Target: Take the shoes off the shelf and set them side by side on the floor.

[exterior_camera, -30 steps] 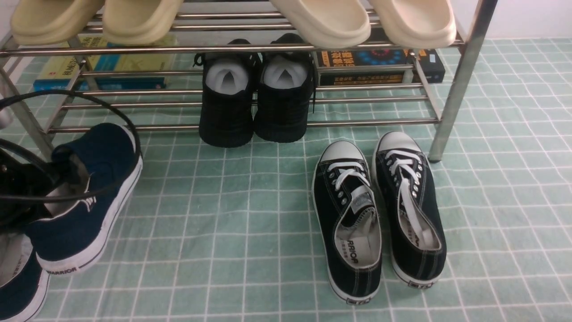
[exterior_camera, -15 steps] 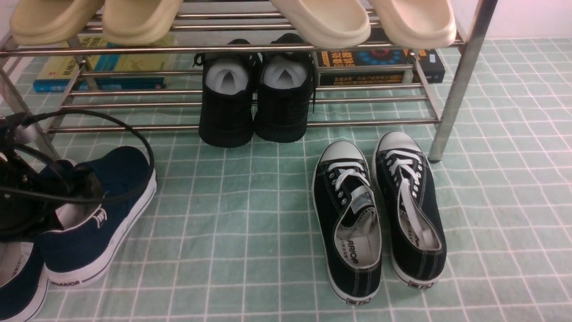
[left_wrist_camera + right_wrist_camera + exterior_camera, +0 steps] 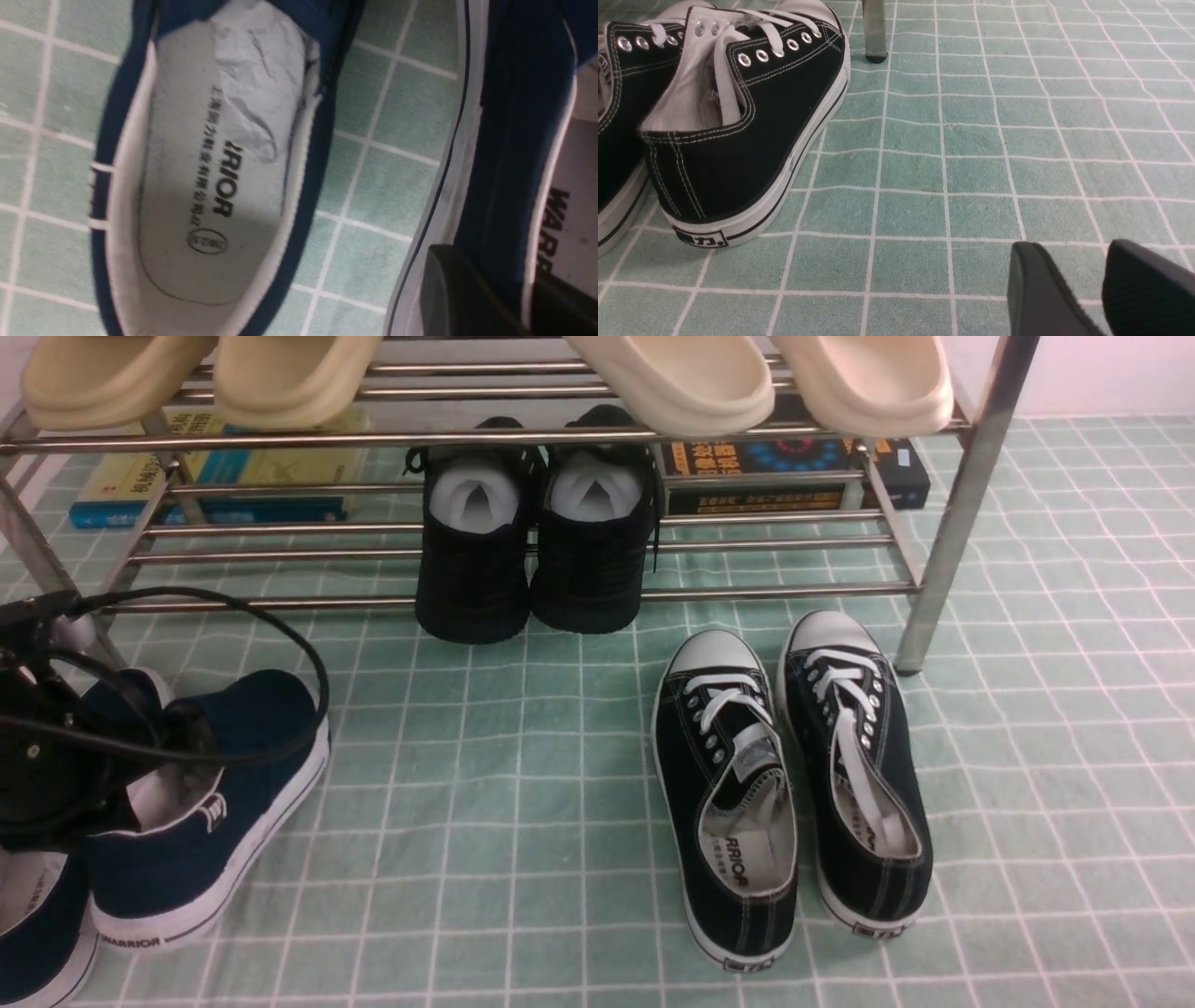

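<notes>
Two navy shoes are on or just above the pale green floor (image 3: 523, 803) at the front left. One (image 3: 37, 933) lies at the frame's corner; its open lining (image 3: 205, 186) shows in the left wrist view. The other (image 3: 233, 775) is just right of it, held tilted just above the floor. My left gripper (image 3: 154, 733) straddles this shoe's side wall (image 3: 509, 140), one finger (image 3: 458, 289) outside and one inside, shut on it. The right gripper (image 3: 1083, 275) hovers low over bare floor, open, with nothing between its fingers. The silver shelf (image 3: 523, 437) stands behind.
Black white-laced sneakers (image 3: 738, 784) sit side by side on the floor at centre right, near the shelf's leg (image 3: 952, 523). Black high-tops (image 3: 532, 551) and books (image 3: 794, 476) fill the lower tier. Cream slippers (image 3: 672, 383) rest on the top tier.
My left gripper has carried the navy shoe down and to the right. The shoe was tilted in the air; now it is lower but still tilted beside the other one.
</notes>
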Robot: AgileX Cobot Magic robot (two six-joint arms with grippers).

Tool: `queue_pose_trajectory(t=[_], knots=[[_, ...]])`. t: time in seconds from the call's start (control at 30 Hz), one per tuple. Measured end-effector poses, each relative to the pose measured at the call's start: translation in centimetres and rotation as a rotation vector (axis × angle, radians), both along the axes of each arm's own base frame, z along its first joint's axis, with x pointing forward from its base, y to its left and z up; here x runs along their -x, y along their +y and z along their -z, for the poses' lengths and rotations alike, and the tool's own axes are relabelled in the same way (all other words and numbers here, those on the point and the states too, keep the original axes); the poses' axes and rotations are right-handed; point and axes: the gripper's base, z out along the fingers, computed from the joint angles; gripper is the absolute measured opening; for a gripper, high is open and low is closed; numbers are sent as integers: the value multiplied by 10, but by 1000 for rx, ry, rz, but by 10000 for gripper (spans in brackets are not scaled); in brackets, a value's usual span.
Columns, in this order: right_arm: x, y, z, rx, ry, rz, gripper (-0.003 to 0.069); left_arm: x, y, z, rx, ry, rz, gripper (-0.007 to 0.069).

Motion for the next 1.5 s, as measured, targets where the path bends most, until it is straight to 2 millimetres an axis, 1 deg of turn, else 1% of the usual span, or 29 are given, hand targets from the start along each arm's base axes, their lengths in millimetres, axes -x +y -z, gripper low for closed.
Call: queue_pose_trajectory(t=[0.1,0.2,0.27,0.3,0.33,0.4,0.47,0.5,0.53,0.57,0.6,0.67,0.7,0.73,0.8,0.83,0.87,0.9,0.93,0.97,1.03,1.13,1.17,1.2,1.3,1.43,1.5], knots=[[0,0,0,0,0,0,237,0,3,-3,-36,8,15,209],[0,0,0,0,1,0,237,1,4,-11,-54,24,18,286],[0,0,0,0,1,0,237,6,4,-22,-57,28,15,306],[0,0,0,0,1,0,237,9,4,-30,-59,19,14,304],[0,0,0,0,1,0,237,16,4,-42,-65,-3,18,286],[0,0,0,0,1,0,237,27,4,-58,-77,-29,32,243],[0,0,0,0,1,0,237,45,3,-75,-90,-65,47,164],[0,0,0,0,1,0,237,57,2,-85,-98,-89,59,110],[0,0,0,0,1,0,237,61,2,-88,-101,-102,61,91],[0,0,0,0,1,0,237,68,2,-94,-108,-121,76,58],[0,0,0,0,1,0,237,81,0,-102,-114,-155,97,25],[0,0,0,0,1,0,237,105,-4,-113,-115,-231,142,1],[0,0,0,0,1,0,237,107,-5,-112,-109,-236,148,1],[0,0,0,0,1,0,237,127,-10,-115,-99,-307,191,1],[0,0,0,0,1,0,237,139,-13,-114,-83,-362,213,1],[0,0,0,0,1,0,237,151,-18,-112,-63,-430,235,1],[0,0,0,0,1,0,237,165,-22,-105,-40,-499,244,1],[0,0,0,0,1,0,237,172,-23,-104,-33,-542,245,1],[0,0,0,0,1,0,237,173,-24,-101,-24,-553,244,1],[0,0,0,0,1,0,237,185,-27,-95,-8,-635,239,1],[0,0,0,0,1,0,237,195,-29,-84,11,-729,224,1],[0,0,0,0,1,0,237,204,-30,-70,20,-790,213,1],[0,0,0,0,1,0,237,204,-30,-69,20,-792,212,1],[0,0,0,0,1,0,237,208,-30,-63,16,-797,213,1],[0,0,0,0,1,0,237,211,-27,-51,-31,-778,219,1],[0,0,0,0,1,0,237,208,-22,-46,-107,-781,222,2],[0,0,0,0,1,0,237,207,-22,-45,-117,-794,221,3]])
